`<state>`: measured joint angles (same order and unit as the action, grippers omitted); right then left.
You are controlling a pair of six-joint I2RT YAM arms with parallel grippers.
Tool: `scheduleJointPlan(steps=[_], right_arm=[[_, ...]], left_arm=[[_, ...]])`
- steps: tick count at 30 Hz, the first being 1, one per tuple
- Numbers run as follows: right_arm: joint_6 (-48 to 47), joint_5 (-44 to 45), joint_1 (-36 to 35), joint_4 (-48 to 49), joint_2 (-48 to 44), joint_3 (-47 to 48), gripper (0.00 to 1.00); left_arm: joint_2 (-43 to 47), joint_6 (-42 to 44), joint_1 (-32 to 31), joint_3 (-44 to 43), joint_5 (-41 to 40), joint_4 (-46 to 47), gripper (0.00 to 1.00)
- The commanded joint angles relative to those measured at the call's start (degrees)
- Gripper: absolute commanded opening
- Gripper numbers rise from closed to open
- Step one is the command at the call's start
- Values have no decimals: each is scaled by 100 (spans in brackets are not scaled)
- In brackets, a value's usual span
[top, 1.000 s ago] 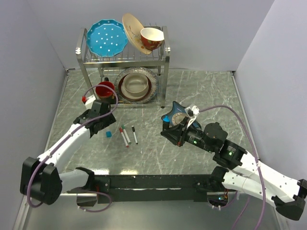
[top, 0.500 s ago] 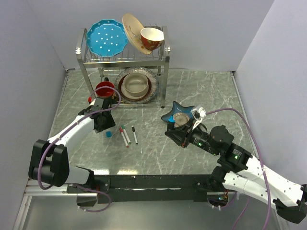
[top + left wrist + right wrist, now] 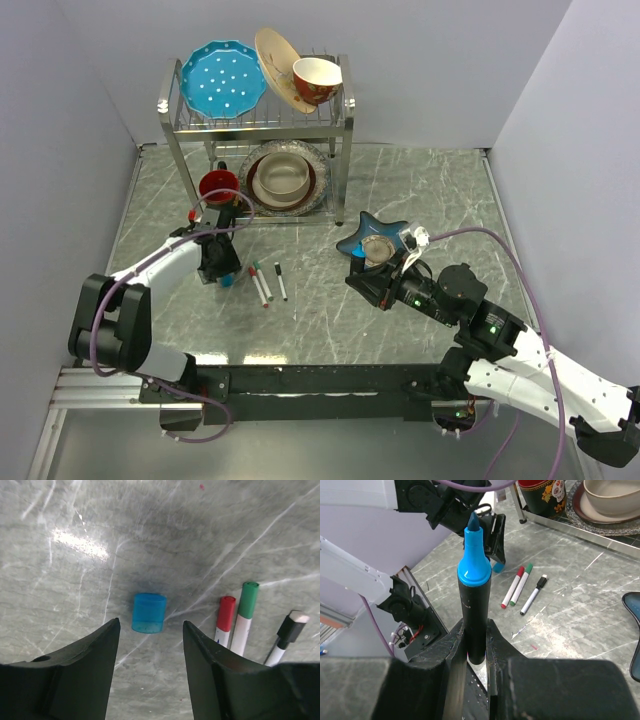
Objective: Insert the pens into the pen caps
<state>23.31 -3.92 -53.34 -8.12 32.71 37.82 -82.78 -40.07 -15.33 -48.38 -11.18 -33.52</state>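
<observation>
Straddling the blue cap (image 3: 149, 612) on the table (image 3: 210, 535), the left gripper (image 3: 150, 625) stands open, its jaws clear of the cap. Just beside the cap lie the red pen (image 3: 225, 621), green pen (image 3: 246, 607) and black pen (image 3: 287, 633). The right gripper (image 3: 476, 631) is clamped on the dark marker (image 3: 475, 605), blue tip upward.

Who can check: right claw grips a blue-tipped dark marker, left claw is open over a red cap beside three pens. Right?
One slip: the cap under the open left claw is blue, not red; the left wrist view shows it. The right claw does grip the marker, and three pens lie beside the cap.
</observation>
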Motion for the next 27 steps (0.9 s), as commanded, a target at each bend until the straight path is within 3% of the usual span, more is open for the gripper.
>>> scheduleJointPlan(steps=[1, 20, 23, 27], right_arm=[[16, 67, 26, 197, -54, -56, 0], [104, 111, 26, 250, -309, -284, 0], [95, 190, 26, 197, -353, -267, 0], [139, 146, 26, 267, -318, -311, 0]], left_arm=[[-45, 26, 74, 66, 213, 161, 58], [-1020, 52, 92, 101, 337, 460, 42], [-1021, 44, 92, 101, 274, 416, 37], [-889, 35, 92, 66, 178, 399, 16]])
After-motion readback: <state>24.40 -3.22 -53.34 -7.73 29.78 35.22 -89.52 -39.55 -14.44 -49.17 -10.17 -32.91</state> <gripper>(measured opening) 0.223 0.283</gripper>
